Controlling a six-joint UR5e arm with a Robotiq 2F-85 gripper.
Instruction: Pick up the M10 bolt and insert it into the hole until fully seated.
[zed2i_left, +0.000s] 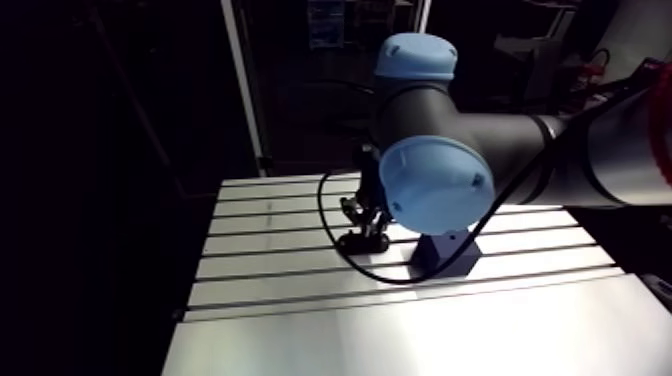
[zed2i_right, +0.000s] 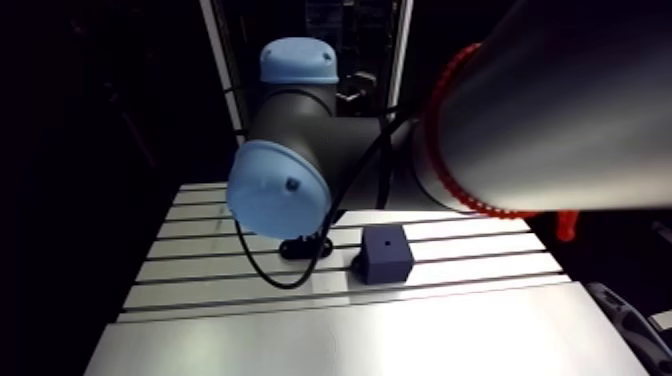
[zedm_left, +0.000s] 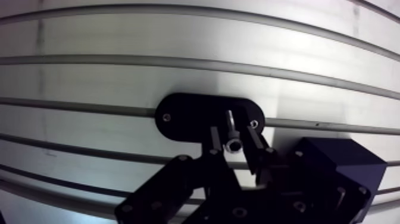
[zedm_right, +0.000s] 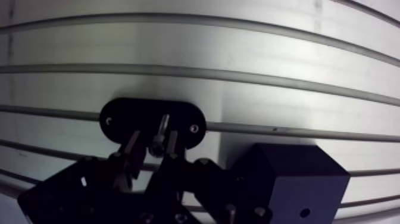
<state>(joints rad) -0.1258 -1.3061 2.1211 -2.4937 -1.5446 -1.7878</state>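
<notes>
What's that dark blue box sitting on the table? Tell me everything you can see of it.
The box is a dark blue, matte cube, plastic by its look. One small round hole in its top face looks empty. It stands flat on the slotted metal table, beside a black oval plate but apart from it. Only the table touches it.

Dk-grey arm (zed2i_left: 505, 140), lt-blue joint caps (zed2i_left: 435, 185), blk end effector (zedm_left: 233, 140)

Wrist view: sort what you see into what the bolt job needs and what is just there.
Needed: bolt, standing in the black oval holder; gripper, open around it; dark blue block with its hole.
Just there: slotted table.
</notes>
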